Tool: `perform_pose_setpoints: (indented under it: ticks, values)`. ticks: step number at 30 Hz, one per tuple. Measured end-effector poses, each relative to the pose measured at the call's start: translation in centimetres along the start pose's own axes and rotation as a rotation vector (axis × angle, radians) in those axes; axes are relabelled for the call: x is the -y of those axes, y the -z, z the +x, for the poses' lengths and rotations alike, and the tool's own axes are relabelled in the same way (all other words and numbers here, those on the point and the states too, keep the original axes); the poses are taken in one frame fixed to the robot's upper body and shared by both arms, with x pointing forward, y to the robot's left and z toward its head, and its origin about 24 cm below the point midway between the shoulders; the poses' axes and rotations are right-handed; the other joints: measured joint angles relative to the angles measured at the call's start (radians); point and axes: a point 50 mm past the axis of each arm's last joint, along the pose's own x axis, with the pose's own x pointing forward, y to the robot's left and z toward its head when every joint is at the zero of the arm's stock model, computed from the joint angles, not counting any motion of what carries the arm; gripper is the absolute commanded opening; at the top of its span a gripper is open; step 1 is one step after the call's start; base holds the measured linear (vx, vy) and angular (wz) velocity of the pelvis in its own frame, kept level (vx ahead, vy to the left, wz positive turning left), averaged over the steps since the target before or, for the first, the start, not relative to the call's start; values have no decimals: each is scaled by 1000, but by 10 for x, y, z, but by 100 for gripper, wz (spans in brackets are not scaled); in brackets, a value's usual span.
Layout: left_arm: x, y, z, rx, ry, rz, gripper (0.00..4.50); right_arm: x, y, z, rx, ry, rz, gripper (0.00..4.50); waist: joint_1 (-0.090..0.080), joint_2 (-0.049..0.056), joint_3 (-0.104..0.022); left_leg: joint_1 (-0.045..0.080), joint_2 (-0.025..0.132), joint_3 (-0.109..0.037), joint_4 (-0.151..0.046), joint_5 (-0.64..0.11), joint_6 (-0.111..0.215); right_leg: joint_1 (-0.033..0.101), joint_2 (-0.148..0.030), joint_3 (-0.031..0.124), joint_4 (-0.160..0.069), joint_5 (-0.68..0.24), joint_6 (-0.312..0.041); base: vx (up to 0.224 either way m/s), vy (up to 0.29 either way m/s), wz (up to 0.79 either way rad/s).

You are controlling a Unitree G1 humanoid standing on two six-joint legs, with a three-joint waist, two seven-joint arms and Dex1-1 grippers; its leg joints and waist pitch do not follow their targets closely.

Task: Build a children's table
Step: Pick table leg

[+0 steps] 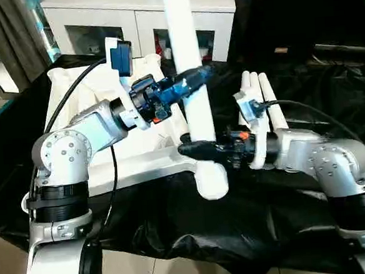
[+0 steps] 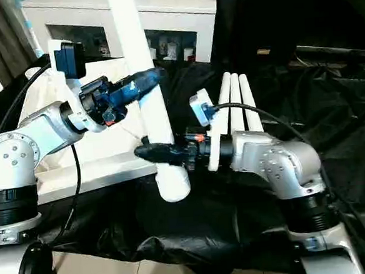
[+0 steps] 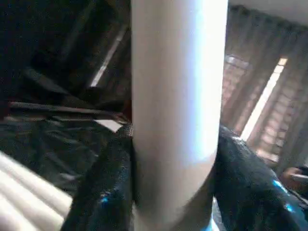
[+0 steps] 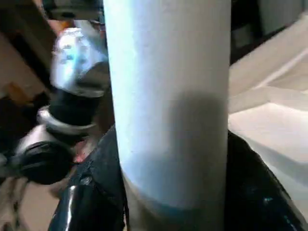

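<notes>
So far one leg [image 1: 196,104] is standing nearly upright at the near corner of the white tabletop [image 1: 119,169], which is lying on the black-draped bench [image 1: 196,236]. The left end effector [image 1: 198,76] is clamping the leg higher up, and the right end effector [image 1: 190,150] is clamping it near its base. Whether it is fully seated is unclear. Three more legs [image 2: 236,102] are lying together to the right, waiting.

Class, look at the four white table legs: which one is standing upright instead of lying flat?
The leg clamped between both grippers, left gripper higher, right gripper lower. The other three legs lie side by side on the black cloth.
</notes>
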Motion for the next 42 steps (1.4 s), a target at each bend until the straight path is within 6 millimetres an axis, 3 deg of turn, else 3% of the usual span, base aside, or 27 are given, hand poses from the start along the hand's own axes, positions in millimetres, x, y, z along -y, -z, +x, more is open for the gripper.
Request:
perform_pose_setpoints:
  ticks: [8, 13, 15, 21, 22, 23, 30, 38, 39, 42]
  values:
    - [-18, 8, 14, -15, -354, 54, 281, 18, 3, 11, 3, 227, -13, 193, -3, -1, 0, -2, 0, 0, -1, 0, 0, -1, 0, 0, -1, 0, 0, 0, 0, 0]
    - [-20, 11, 24, 72, -469, -25, 248, 19, -4, 18, 4, 284, -67, 192, -7, -1, 0, -2, 0, 0, -4, 0, 0, -2, 0, -1, -2, 0, 0, 0, 0, 0]
    - [-21, 10, 25, 86, -495, -27, 216, 20, -5, 18, 6, 295, -79, 191, -8, -1, 0, -2, 0, 0, -4, 0, 0, -1, 0, -1, -2, 0, 0, 0, 0, 0]
    - [-23, 8, 22, 99, -521, -31, 186, 20, -6, 19, 9, 305, -99, 191, -13, -2, 0, -3, 0, 0, -5, 0, 0, -1, 0, -2, -5, 0, 0, 0, 0, 0]
    - [-23, 8, 22, 97, -520, -27, 185, 20, -6, 20, 8, 310, -108, 226, -13, -2, 0, -3, 0, 0, -5, 0, 0, -1, 0, -2, -5, 0, 0, 0, 0, 0]
    - [-22, 7, 22, 97, -515, -24, 183, 20, -6, 20, 10, 309, -110, 260, -14, -2, 0, -3, 0, 0, -5, 0, 0, -1, 0, -2, -6, 0, 0, 0, 0, 0]
    - [1, 1, 21, 19, -254, 52, 182, 9, -7, 12, -15, 154, -52, 306, -11, -2, 0, -4, 0, 0, -8, -1, 1, -1, 0, -3, -10, 0, -1, 0, 0, 0]
    - [23, 0, 19, -49, 83, 81, 182, -12, 0, -10, -113, -12, -59, 307, -3, -2, -1, -1, 0, 0, -10, 0, 0, 1, 0, -3, -9, 0, -1, 0, 0, 0]
    - [25, 1, 19, -55, 105, 79, 182, -13, 1, -10, -121, -24, -52, 280, -5, -2, -1, 0, 0, 0, -10, 0, 0, 1, 0, -3, -9, 0, -1, 0, 0, 0]
    - [25, 1, 18, -61, 119, 78, 182, -15, 2, -10, -128, -42, -40, 256, -9, -2, -1, 2, 0, 0, -10, 0, -1, 3, 0, -3, -9, 0, -1, 0, 0, 0]
